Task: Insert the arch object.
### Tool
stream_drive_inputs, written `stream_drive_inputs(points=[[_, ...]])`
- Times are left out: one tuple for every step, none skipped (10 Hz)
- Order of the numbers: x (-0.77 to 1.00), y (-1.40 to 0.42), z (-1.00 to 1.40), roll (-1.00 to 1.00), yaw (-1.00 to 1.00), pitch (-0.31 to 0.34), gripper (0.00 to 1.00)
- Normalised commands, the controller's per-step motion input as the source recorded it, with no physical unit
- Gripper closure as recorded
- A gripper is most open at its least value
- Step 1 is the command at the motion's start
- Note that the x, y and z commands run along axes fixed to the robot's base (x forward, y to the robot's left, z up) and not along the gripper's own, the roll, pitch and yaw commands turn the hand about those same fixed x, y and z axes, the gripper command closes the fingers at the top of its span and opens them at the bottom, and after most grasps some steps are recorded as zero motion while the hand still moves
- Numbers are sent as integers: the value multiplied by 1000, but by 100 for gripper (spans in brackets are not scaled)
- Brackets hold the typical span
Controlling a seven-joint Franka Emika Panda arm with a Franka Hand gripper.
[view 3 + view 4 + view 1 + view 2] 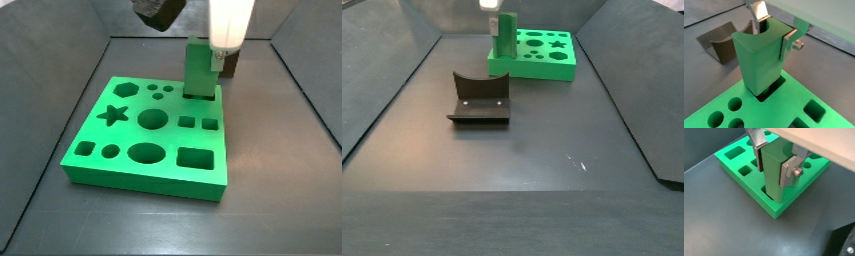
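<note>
The gripper pinched the top of the arch object between its fingers. This was a tall green bar with a curved notch in its upper end. It stood upright below the gripper, with its foot just above a slot near the edge of the green board. The fixture stood apart beside the board, with bare desk stretching wide beyond it.

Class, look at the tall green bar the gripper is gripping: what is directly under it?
Under the green bar, held by the gripper, is a slot in the green board. The bar covers the slot's bottom.
</note>
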Motion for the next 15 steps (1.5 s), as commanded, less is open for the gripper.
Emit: stream_drive_inputs(points=[[-57, -114, -234, 0, 51, -66, 100], [0, -140, -331, 0, 51, -27, 100], [11, -66, -360, 0, 97, -4, 100], [0, -77, -337, 0, 114, -23, 100], [57, -49, -354, 0, 94, -7, 100], [160, 0, -403, -47, 0, -16, 100], [194, 0, -371, -96, -54, -27, 100], [106, 0, -369, -121, -163, -54, 100], [0, 0, -437, -126, -117, -87, 100], [0, 9, -460, -116, -51, -103, 100], [0, 49, -460, -106, -20, -100, 100], [0, 46, -460, -63, 0, -110, 100], [-66, 0, -177, 0, 0, -101, 100], [0, 0, 0, -13, 0, -56, 100], [0, 0, 0, 0, 0, 0, 100]])
